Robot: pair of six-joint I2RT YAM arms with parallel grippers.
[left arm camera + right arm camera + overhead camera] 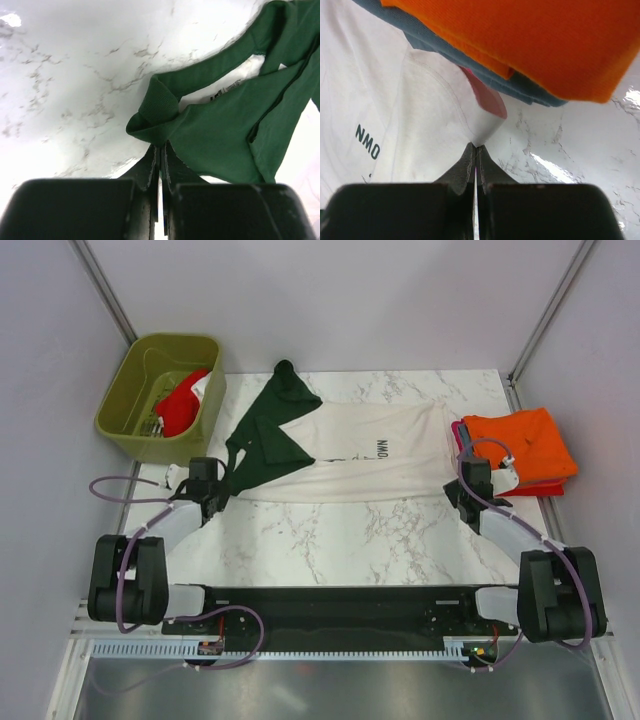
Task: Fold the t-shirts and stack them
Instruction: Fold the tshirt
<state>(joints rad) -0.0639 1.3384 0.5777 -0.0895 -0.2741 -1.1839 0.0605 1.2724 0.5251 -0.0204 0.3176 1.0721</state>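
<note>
Currently, the cream t-shirt (370, 450) lies spread across the marble tabletop (350, 540), its dark green sleeves and collar toward the left and its cream hem toward the right. Black print letters show near the middle of the cloth.

The left end effector (215, 495) is clenched on the cream t-shirt: in the left wrist view, the jaws are pressed together on a folded dark green edge (155, 127) at their tips.

The right end effector (465, 495) is likewise clenched on the same shirt. In the right wrist view, the jaws pinch a cream corner of the hem.

A folded stack sits at the right edge of the tabletop, just beside the right end effector: the orange t-shirt (520, 440) on top, the grey-blue t-shirt (520, 85) beneath it, and the red t-shirt (487, 95) lowest.

An olive-green bin (125, 390) stands at the far left corner, holding a red and white garment (180, 405).
</note>
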